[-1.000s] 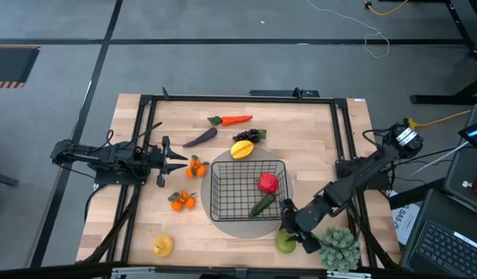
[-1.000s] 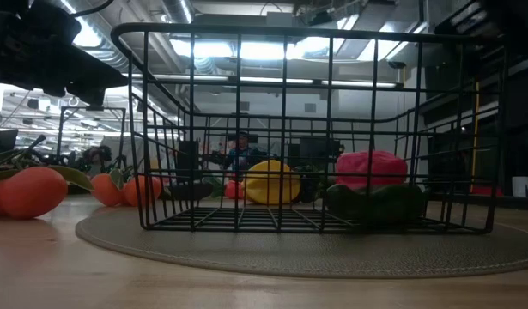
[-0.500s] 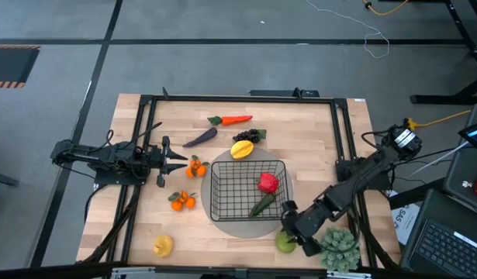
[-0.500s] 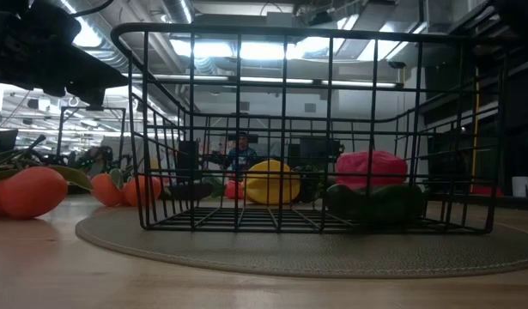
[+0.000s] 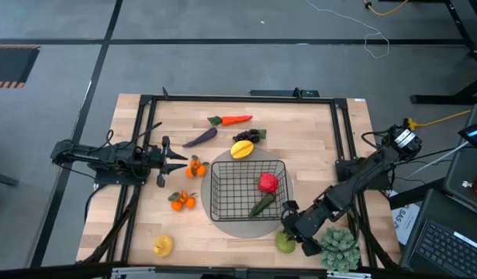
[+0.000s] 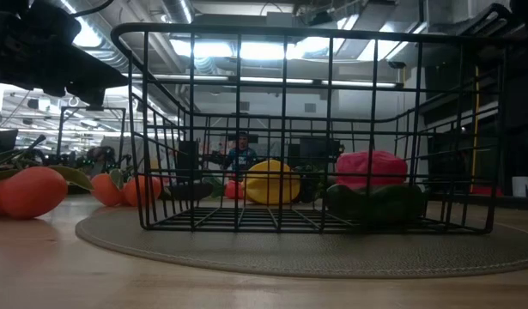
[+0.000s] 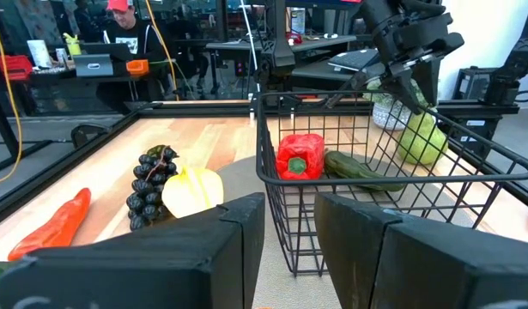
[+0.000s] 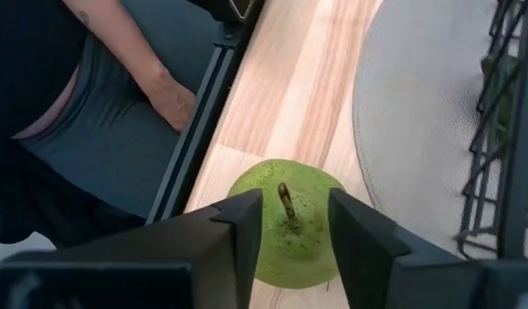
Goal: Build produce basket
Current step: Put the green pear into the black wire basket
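Note:
The black wire basket (image 5: 215,186) stands on a grey round mat (image 5: 246,226), with a red pepper (image 5: 267,183) and a green cucumber (image 5: 262,204) lying in it. A green apple (image 5: 285,243) rests on its underside near the table's near edge, right of the mat. My right gripper (image 5: 291,234) slants down toward it and is still part open. My left gripper (image 5: 184,160) waits open and level at the table's left, just short of some tangerines (image 5: 195,167). My right gripper (image 8: 294,210) has its two fingers just above the green apple, one finger (image 8: 242,227) on each side of the stem (image 8: 284,199). The fingers slant down from the table's right and far side. The apple stands upright on the table.
Carrot (image 5: 232,120), eggplant (image 5: 200,138), grapes (image 5: 250,136) and a yellow fruit (image 5: 242,149) lie beyond the basket. More tangerines (image 5: 182,201) and a yellow fruit (image 5: 163,246) lie at the near left. A bushy plant (image 5: 339,246) stands right of the apple. A person (image 8: 100,129) stands at the near edge.
My right gripper has rolled a little where it stands at the green apple. The apple and the basket have kept their places.

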Robot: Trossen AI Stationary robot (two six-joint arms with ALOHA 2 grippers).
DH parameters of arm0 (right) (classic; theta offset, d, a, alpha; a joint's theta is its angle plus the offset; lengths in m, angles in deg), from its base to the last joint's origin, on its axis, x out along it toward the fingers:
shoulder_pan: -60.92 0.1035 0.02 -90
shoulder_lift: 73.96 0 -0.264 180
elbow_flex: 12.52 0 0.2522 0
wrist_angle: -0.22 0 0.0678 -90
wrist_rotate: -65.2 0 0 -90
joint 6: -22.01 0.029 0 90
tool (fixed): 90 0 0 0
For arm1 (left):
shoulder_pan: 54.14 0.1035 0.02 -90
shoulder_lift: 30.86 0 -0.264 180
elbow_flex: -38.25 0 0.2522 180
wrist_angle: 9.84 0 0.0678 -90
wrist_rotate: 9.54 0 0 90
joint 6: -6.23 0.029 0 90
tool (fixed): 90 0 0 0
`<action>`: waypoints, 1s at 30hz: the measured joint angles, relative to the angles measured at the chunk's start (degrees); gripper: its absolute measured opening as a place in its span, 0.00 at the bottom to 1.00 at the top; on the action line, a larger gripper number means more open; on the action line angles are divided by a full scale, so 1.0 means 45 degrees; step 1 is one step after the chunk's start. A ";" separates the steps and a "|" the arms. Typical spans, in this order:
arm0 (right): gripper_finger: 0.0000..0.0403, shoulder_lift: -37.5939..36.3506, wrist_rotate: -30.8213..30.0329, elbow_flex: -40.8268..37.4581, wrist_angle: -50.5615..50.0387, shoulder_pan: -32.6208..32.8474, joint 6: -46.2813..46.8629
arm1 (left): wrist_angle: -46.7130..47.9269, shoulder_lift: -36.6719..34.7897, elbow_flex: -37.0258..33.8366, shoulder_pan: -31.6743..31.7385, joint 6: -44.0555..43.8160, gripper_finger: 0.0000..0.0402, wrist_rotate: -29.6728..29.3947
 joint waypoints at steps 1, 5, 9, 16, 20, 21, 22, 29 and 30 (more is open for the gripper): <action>0.28 0.0004 0.0000 0.0000 -0.0047 0.0000 0.0041 | 0.0000 -0.0004 0.0003 0.0001 -0.0004 0.23 0.0001; 0.26 0.0004 -0.0018 0.0000 -0.0080 0.0000 0.0042 | 0.0000 -0.0005 0.0001 -0.0001 -0.0002 0.23 0.0001; 0.25 0.0004 -0.0122 0.0000 -0.0080 0.0000 0.0137 | 0.0000 -0.0003 0.0001 -0.0001 -0.0003 0.23 0.0001; 0.25 0.0004 -0.0238 0.0000 -0.0075 0.0000 0.0266 | 0.0000 -0.0005 0.0001 -0.0001 0.0000 0.23 0.0001; 0.25 0.0004 -0.0233 0.0000 -0.0085 0.0000 0.0255 | -0.0005 0.0000 -0.0001 -0.0003 0.0000 0.23 0.0001; 0.25 0.0004 -0.0233 0.0000 -0.0085 0.0000 0.0255 | 0.0000 0.0000 -0.0001 -0.0001 -0.0002 0.23 0.0001; 0.25 0.0004 -0.0228 0.0000 -0.0085 0.0000 0.0260 | 0.0000 -0.0002 0.0001 0.0001 0.0000 0.23 0.0001; 0.25 0.0004 -0.0197 0.0000 -0.0085 0.0000 0.0265 | -0.0005 -0.0004 -0.0001 0.0001 0.0000 0.23 0.0001; 0.25 0.0004 -0.0194 0.0000 -0.0085 0.0000 0.0265 | -0.0001 -0.0005 0.0004 0.0001 0.0000 0.23 0.0001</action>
